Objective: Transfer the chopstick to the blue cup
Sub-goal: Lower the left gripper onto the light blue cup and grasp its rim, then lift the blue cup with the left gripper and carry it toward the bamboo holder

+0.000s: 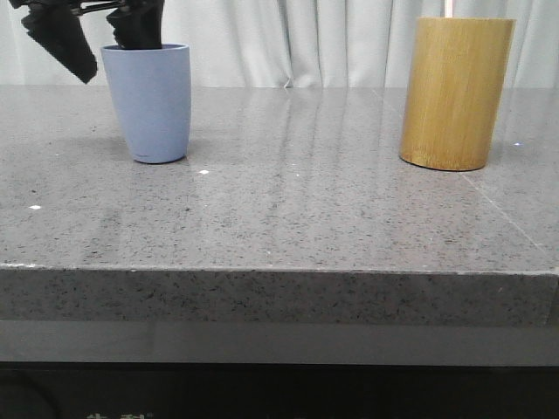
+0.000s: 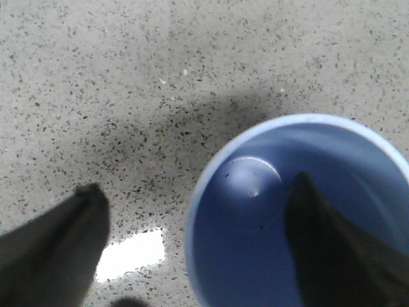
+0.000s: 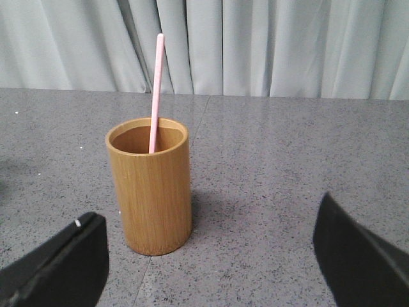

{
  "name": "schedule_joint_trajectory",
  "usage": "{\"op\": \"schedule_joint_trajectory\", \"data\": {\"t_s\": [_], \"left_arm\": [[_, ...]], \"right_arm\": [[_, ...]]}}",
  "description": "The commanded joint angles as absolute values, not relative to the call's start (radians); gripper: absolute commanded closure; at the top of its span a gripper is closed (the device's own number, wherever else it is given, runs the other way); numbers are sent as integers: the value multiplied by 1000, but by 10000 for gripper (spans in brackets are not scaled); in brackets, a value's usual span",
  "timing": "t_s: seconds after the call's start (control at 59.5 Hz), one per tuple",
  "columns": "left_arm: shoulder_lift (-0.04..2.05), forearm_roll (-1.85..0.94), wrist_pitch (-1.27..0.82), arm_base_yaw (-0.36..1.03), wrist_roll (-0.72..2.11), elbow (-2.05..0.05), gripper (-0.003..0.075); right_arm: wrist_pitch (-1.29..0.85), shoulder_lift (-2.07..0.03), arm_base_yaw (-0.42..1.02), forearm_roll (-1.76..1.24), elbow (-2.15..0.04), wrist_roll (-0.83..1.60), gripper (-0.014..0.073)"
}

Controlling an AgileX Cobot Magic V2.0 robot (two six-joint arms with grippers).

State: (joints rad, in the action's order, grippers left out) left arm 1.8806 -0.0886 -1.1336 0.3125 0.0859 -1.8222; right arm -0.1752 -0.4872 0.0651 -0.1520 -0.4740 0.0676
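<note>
Black fingers of the left gripper [image 1: 109, 39] sit in the upper left of the front view, spread wide apart. One finger dips into the plain blue cup with no handle [image 1: 148, 103] and the other finger hangs outside it. The left wrist view shows the same thing: one dark finger [image 2: 323, 246] is inside the blue cup [image 2: 255, 211] and nothing else shows in there. The cup stands up straight on the grey speckled stone table [image 1: 288, 209].

Far over on the right side of the front view stands the tall yellow-brown bamboo tube [image 1: 456, 92]. In the right wrist view a thin pink-white chopstick [image 3: 156, 89] leans inside the tube [image 3: 152, 192]. The right gripper [image 3: 211, 262] shows two black fingers spread wide, holding nothing, near the tube but not touching it.
</note>
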Motion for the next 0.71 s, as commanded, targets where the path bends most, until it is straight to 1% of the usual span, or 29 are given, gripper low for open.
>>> {"op": "schedule_joint_trajectory", "data": {"t_s": [0.0,0.067,0.084,0.118,0.135,0.168,0.336,0.454,0.689], "left_arm": [[1834,-102,-1096,318,88,-1857,419],[1834,-110,-1080,318,88,-1857,549],[1834,-115,-1076,318,88,-1857,596],[1834,-128,-1073,319,90,-1857,657],[1834,-135,-1073,319,96,-1857,701],[1834,-159,-1071,319,122,-1857,737],[1836,-311,-1067,346,197,-1880,739],[1856,-311,-1082,403,197,-1955,739],[1960,-262,-1130,543,191,-2176,738]], "right_arm": [[-92,-498,62,-157,-512,73,-60],[-92,-498,62,-157,-512,73,-60],[-92,-498,62,-157,-512,73,-60],[-92,-498,62,-157,-512,73,-60],[-92,-498,62,-157,-512,73,-60],[-92,-498,62,-157,-512,73,-60],[-99,-498,62,-157,-510,73,-60],[-103,-498,62,-157,-505,73,-60],[-116,-498,62,-157,-505,73,-60]]}}
